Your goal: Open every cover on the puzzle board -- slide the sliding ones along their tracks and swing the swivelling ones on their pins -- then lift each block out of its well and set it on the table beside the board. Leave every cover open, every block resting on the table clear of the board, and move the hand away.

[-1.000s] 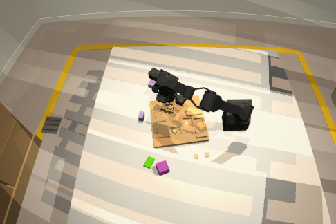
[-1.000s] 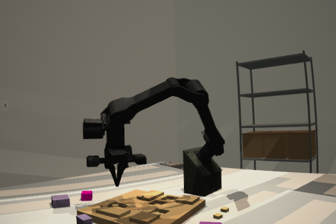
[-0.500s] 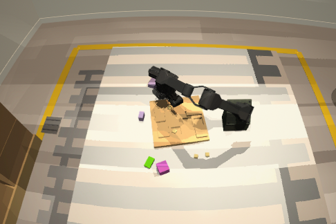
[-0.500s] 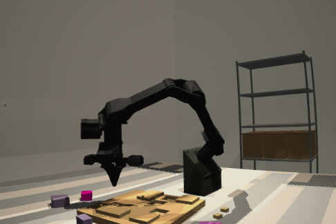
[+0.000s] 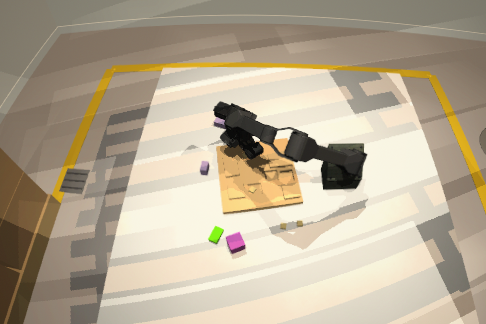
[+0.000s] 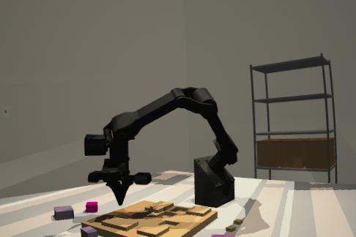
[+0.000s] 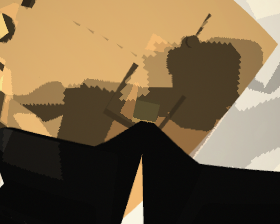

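Note:
The tan puzzle board [image 5: 227,209] [image 6: 139,205] [image 7: 75,50] lies flat, with raised cover plates and recesses; shadow hides many details. My gripper [image 5: 242,144] [image 6: 120,203] [image 7: 145,128] is shut and empty, pointing down above the board's far-left part. A small olive square [image 7: 146,111] shows just beyond the fingertips in the wrist view; I cannot tell whether it is a block or a knob. On the table off the board are a green block [image 5: 216,234], a purple block [image 5: 235,242], two lavender blocks [image 5: 204,167] [image 6: 64,212], and a magenta block [image 6: 91,207].
Two small olive cubes [image 5: 283,226] [image 5: 300,223] lie beside the board's near edge. The arm's dark base [image 5: 343,166] [image 6: 214,186] stands to the right of the board. The arm reaches over the board and hides part of it. A shelf rack [image 6: 294,98] stands in the background.

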Available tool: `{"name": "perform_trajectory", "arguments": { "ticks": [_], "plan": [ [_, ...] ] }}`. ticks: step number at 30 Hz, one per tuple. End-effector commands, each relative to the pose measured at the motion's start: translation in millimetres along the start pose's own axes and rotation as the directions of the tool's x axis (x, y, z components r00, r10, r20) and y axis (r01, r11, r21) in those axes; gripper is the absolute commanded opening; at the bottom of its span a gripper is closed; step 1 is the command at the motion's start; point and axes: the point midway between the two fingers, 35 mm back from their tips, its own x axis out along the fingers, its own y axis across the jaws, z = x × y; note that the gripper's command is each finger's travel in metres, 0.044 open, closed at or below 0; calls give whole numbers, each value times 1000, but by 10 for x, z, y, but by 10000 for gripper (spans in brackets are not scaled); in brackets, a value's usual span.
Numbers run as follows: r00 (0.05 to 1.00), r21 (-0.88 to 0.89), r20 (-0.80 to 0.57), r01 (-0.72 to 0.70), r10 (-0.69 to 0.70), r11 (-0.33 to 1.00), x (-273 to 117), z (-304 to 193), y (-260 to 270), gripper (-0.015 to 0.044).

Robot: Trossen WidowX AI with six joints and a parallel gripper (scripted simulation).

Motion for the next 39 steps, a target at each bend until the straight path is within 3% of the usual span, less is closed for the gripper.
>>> {"name": "perform_trajectory", "arguments": {
  "ticks": [1, 4, 7, 12, 16, 39],
  "plan": [
    [1000, -108, -1, -10, 10, 994, 82, -40, 0, 0],
    [1000, -362, -1, -10, 10, 932, 117, -42, -1, 0],
    [1000, -622, -1, -9, 10, 783, 159, -45, -2, 0],
    [1000, -923, -1, -5, 11, 385, 227, -51, -1, 0],
    [1000, -998, -1, -2, 11, 62, 272, -57, 1, 0],
    [1000, -999, 0, -1, 12, 45, 396, -61, 10, 0]
  ]
}}
